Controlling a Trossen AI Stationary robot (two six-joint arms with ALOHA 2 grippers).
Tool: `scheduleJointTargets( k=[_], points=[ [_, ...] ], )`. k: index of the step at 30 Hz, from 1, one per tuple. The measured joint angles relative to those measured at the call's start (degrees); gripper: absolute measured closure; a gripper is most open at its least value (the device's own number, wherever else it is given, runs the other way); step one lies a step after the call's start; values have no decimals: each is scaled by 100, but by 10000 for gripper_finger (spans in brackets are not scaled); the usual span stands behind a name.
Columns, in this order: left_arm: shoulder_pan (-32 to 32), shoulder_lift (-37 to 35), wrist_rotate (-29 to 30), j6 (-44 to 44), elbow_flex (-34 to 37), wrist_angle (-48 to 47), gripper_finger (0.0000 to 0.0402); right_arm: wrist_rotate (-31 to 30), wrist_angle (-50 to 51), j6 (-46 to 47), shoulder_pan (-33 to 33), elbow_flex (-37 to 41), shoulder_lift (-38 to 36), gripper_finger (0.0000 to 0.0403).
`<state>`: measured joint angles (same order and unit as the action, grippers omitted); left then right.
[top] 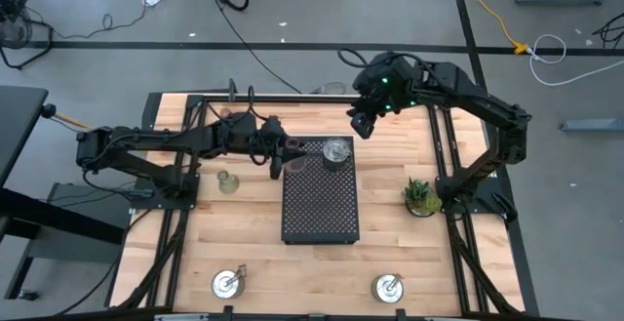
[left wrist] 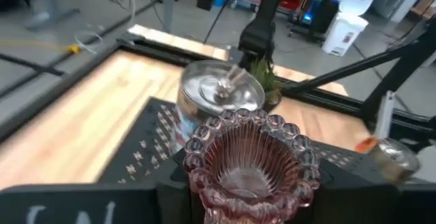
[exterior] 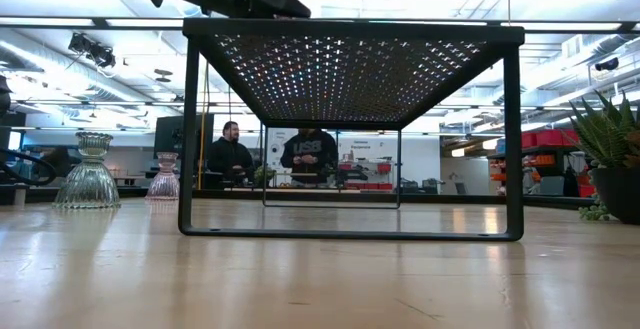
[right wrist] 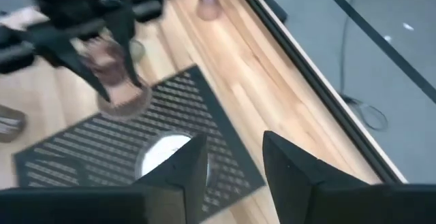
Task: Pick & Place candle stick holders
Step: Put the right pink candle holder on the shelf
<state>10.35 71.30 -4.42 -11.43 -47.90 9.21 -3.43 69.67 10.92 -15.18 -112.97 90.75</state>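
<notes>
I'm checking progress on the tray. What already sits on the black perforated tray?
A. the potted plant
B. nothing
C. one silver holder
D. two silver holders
C: one silver holder stands at the black perforated tray's far end; two others sit on the table's near edge.

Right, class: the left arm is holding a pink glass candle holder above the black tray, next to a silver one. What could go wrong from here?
1. The pink glass holder, gripped by the left end effector, could knock the silver holder close beside it as it comes down.
2. Set too near the black tray edge, it might tip off.
3. The right end effector hovers close by; the arms could collide.
</notes>
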Motion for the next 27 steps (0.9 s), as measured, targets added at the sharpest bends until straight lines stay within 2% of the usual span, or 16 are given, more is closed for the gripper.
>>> scheduleJointTargets(
  k=[6,16,27],
  points=[
    [4,18,228,362,-1,14,271,-108,131,2,-62,0,-9,264],
    [9,781,246,441,0,424,271,-108,124,-4,-103,0,-9,264],
    [59,862,488,738,-4,717,271,-116,53,-197,-105,0,-9,263]
  ],
)
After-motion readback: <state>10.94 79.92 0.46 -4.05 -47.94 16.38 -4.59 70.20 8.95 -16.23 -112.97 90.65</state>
